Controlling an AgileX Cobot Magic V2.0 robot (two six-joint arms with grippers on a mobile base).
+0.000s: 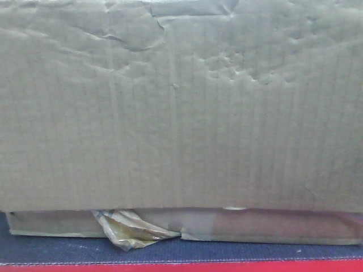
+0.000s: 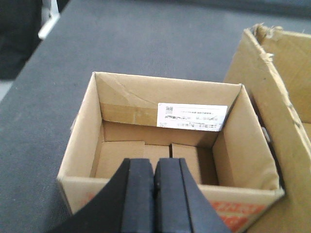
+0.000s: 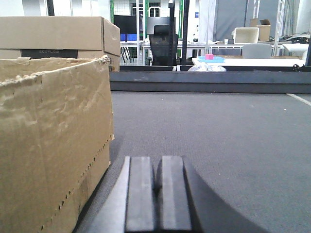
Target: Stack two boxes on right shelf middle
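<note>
The boxes (image 1: 181, 113) stand on the grey deck (image 3: 218, 136). The shelf named in the task shows in no view. The large box (image 3: 53, 145) occupies the left of the right wrist view. The small open box (image 2: 126, 97) sits just beside it, directly below the left claw (image 2: 155, 189). A closed box (image 3: 58, 31) shows beyond the large one.

Claw state:
- The left claw is clenched, pads together, grasping nothing, and hangs over the near wall of the small open box.
- The right claw (image 3: 158, 189) is likewise clenched and empty, low over the deck, just beside the large box.

Probable hazards:
1. A descent with clenched claws would likely press the pads onto a rim and crush it, so release is needed first.
2. The large box has a torn rim and wrinkled faces. A pinch on one wall may buckle or tear it under load.
3. The tape wad (image 1: 133, 226) hangs loose at a bottom edge and may snag if the box is dragged.
4. One cardboard face fills the front view, so that view cannot confirm placement.
5. The two open boxes stand close together, so lifting one may shove the other.

Orientation: both open boxes stand upright, mouths upward. The long axis of the small open box runs left to right across the left wrist view, with the white label (image 2: 193, 116) on the far inner wall. The box in the front view presents its broad face, long axis left to right, flutes vertical.
</note>
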